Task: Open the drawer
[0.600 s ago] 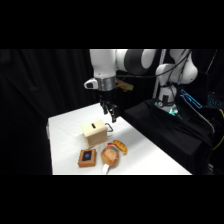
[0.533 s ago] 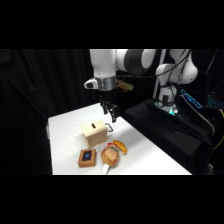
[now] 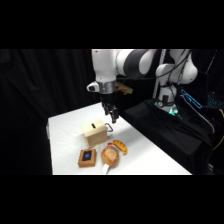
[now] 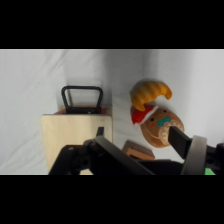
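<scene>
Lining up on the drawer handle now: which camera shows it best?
The wrist view: the handle shows as a full dark loop standing out from the box, unobstructed. In the side view it is only a small thin loop just below the end effector.

Drawer [image 3: 95, 133] near table [image 3: 65, 125] middle, handle [image 4: 81, 99] toward gripper [image 3: 111, 118]. Toy [image 3: 110, 155] and flat square [image 3: 87, 158] just in front, side by side.

The white arm is reached in from the upper right base, its wrist pointed straight down. The end effector [image 3: 112, 120] is held high over the bench [image 3: 65, 125].
</scene>
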Available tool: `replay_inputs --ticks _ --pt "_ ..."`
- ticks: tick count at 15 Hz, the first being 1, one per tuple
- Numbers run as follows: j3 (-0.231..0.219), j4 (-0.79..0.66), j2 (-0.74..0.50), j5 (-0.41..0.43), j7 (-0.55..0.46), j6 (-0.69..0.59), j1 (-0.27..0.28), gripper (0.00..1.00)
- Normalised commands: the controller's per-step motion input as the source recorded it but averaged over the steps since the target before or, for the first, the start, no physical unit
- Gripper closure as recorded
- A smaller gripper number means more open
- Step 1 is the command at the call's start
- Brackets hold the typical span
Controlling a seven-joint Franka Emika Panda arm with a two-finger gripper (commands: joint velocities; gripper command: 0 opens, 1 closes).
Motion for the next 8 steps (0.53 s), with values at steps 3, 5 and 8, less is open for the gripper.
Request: replay_inputs --ticks 3,5,8 --pt "-0.026 -0.43 -0.30 -0.001 0.07 0.35 -0.044 0.00" --pt "-0.015 -0.47 -0.33 -0.019 0.07 0.41 -0.031 0.00" --pt "-0.007 -0.42 -0.28 -0.047 0.06 0.43 -0.027 0.00"
